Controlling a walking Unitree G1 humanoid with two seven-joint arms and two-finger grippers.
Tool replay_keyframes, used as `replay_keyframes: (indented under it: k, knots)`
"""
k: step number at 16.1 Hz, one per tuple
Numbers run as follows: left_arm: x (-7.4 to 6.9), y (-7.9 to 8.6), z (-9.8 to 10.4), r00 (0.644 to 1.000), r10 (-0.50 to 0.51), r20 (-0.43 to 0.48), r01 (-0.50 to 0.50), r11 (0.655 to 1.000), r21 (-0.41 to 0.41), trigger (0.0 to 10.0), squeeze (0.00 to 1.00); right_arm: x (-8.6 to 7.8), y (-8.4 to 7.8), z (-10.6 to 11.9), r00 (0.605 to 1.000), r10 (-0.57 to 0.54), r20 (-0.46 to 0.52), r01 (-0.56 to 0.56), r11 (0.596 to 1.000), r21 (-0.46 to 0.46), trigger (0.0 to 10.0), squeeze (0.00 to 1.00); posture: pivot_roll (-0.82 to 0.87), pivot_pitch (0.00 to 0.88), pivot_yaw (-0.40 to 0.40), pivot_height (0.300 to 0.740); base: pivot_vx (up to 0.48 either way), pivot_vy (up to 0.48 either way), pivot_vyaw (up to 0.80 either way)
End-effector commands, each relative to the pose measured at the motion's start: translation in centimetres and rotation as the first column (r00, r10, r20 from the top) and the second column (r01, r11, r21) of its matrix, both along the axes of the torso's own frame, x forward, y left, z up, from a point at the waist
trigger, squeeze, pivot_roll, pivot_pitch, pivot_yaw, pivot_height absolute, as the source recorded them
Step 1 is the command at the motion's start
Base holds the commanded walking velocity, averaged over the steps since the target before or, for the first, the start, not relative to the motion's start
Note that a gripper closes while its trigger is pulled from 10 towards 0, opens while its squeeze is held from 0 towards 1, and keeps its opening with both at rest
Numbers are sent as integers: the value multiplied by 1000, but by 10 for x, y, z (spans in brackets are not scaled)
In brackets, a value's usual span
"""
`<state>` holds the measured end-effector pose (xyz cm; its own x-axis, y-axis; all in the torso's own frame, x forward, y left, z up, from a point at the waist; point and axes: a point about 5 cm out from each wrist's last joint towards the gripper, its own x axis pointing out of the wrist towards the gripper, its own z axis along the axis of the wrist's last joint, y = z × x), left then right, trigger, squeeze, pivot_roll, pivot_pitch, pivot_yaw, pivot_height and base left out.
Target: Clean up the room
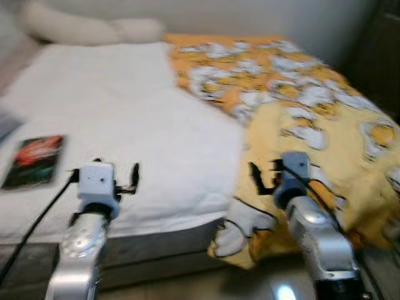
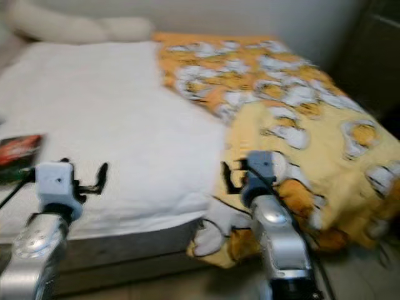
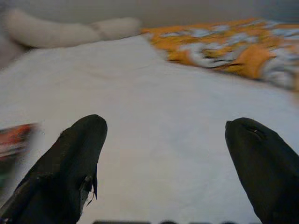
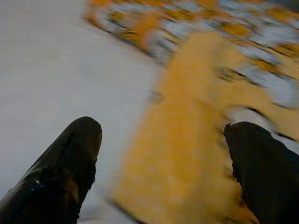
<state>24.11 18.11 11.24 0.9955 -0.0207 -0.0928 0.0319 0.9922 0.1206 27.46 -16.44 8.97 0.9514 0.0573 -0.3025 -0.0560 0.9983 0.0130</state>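
A yellow and orange cartoon-print blanket [image 1: 300, 94] lies crumpled over the right half of the bed, and its corner hangs over the foot edge. The left half is bare white sheet [image 1: 125, 106]. Near the bed's left edge lies a flat dark red and black packet or book [image 1: 34, 160]. My left gripper [image 1: 104, 172] is open, held well above the white sheet at the foot of the bed, with nothing between its fingers [image 3: 77, 154]. My right gripper [image 1: 265, 178] is open too, well above the blanket's near edge, its fingers [image 4: 70, 158] straddling the line between sheet and blanket.
Two pale pillows [image 1: 81, 28] lie against the wall at the head of the bed. Dark furniture [image 1: 381, 56] stands at the right. Glossy floor [image 1: 250, 284] shows below the foot of the bed. All views are blurred.
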Motion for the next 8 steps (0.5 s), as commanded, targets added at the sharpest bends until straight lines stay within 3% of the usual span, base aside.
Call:
replay_keyframes:
  k: [1, 8]
  knots:
    - [0, 4, -2, 1000, 4, 2, -4, 1000, 13, 10000, 337, 2, 2, 0, 1000, 0, 0, 0, 1000, 3, 10000, 0, 111, 0, -44, 740, 304, 0, 0]
    - [4, 19, -26, 999, 18, -28, -18, 1000, 18, 10000, 341, 6, 5, 1, 1000, 26, 3, -26, 1000, 11, 10000, 0, 128, 0, -54, 740, 301, 0, 0]
